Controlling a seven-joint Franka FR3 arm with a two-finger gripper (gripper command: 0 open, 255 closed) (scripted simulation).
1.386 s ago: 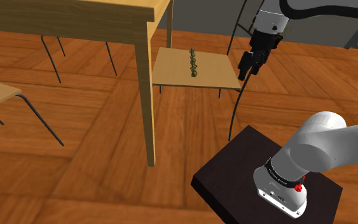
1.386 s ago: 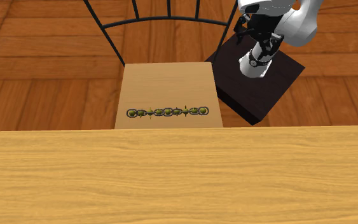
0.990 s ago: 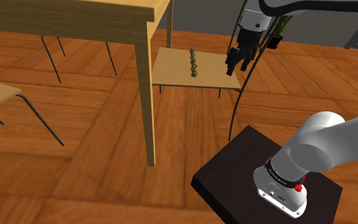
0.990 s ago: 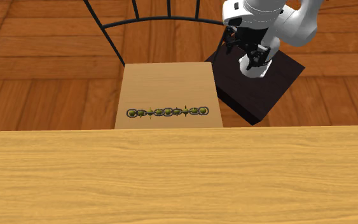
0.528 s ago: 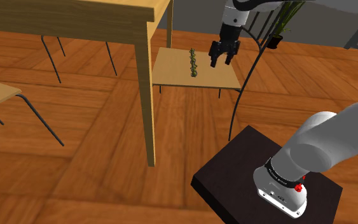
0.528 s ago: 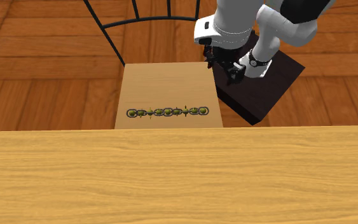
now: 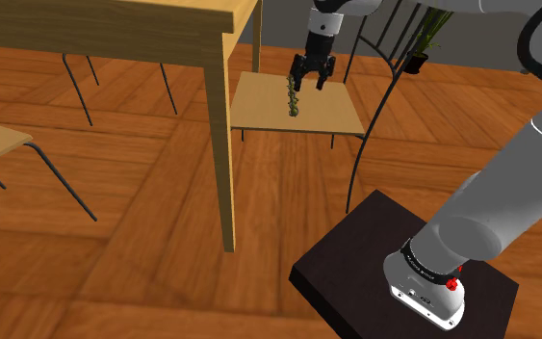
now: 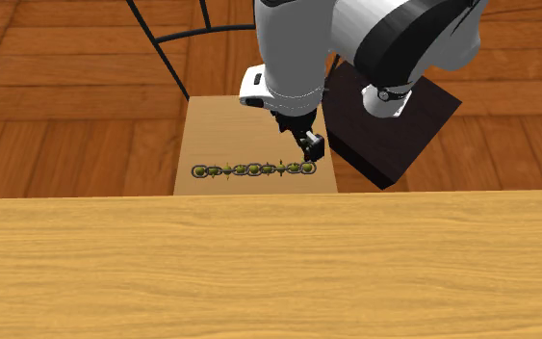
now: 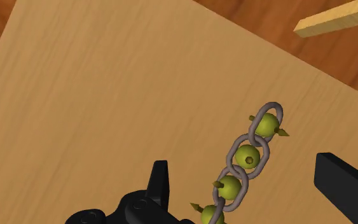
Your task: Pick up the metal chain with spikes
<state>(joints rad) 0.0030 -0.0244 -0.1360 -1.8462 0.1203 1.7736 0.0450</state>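
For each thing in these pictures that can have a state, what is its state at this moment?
gripper: open, fingers on both sides of the chain, not touching it.
chain: lying straight on the chair seat, not held.
chair: standing upright.
table: standing upright.

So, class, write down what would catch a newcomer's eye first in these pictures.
A grey spiked chain, with yellow-green balls in its links, lies straight on a light wooden chair seat. The black gripper hangs over one end, its fingers open either side of the links. A broad wooden tabletop spans the second exterior view's foreground.
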